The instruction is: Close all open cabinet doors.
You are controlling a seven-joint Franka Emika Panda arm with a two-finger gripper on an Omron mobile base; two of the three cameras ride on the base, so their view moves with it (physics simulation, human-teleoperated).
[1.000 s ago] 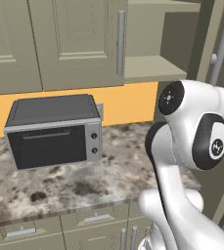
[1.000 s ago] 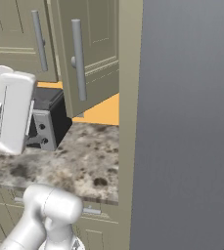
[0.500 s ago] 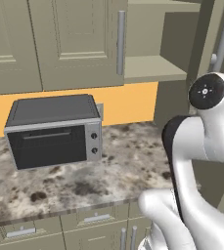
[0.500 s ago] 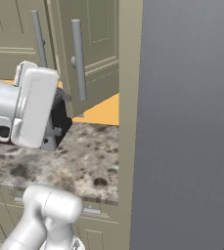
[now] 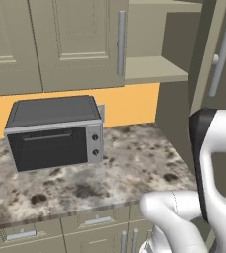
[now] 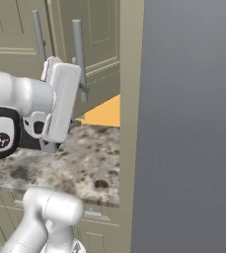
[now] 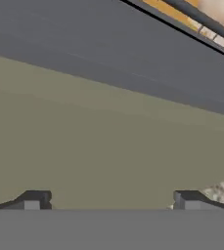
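Grey-beige open cabinet door (image 5: pixel 218 74) juts out toward us at the right end of the wall cabinets, above the speckled worktop (image 5: pixel 109 173), its long silver bar handle (image 5: pixel 222 57) running upright, while the end effector (image 7: pixel 108 201), fingers spread wide and empty, faces a flat beige panel.

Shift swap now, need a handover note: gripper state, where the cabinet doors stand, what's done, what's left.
Gripper: open, nothing between the fingertips; the hand view faces a flat grey-beige panel close up.
Cabinet doors: the open door at the right end of the wall cabinet stands swung out toward the robot, baring the shelf. The closed door above the toaster oven sits flush.
Done: no sign of contact with the open door yet.
Left: likely push the open door shut, then check for others.
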